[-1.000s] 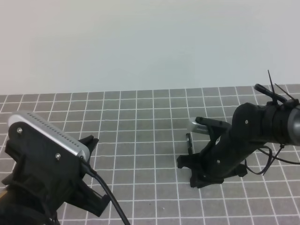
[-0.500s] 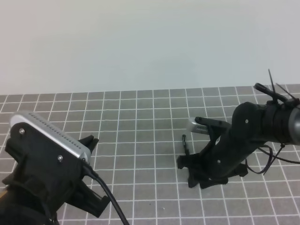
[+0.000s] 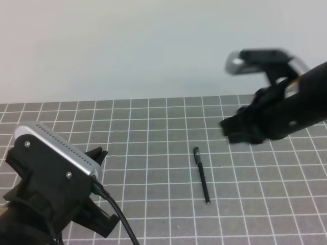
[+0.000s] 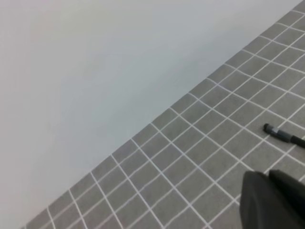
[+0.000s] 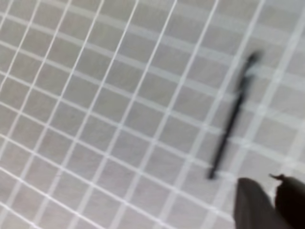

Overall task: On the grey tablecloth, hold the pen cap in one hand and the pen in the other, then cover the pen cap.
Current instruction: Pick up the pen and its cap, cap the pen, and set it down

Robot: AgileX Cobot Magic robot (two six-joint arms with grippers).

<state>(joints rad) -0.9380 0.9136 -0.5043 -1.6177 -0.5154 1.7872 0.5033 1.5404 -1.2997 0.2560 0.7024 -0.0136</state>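
Note:
The pen [image 3: 202, 176] lies loose on the grey tablecloth [image 3: 153, 153], thicker end away from me and thin dark tip toward the front. It also shows at the right edge of the left wrist view, pen [image 4: 281, 134], and blurred in the right wrist view, pen [image 5: 231, 129]. I see no separate pen cap; whether the thick end is the cap I cannot tell. My right gripper [image 3: 232, 130] hangs blurred, well above and right of the pen, its fingers [image 5: 252, 205] close together and empty. My left gripper [image 4: 272, 191] is shut low at the left, nothing visible in it.
A plain pale wall [image 3: 153, 46] rises behind the far edge of the cloth. The left arm's wrist camera housing [image 3: 56, 150] and its cable [image 3: 120, 219] fill the lower left corner.
The right arm let go of the pen and rose up and to the right, away from the cloth. The pen now lies uncovered on the cloth. The left arm barely moved.

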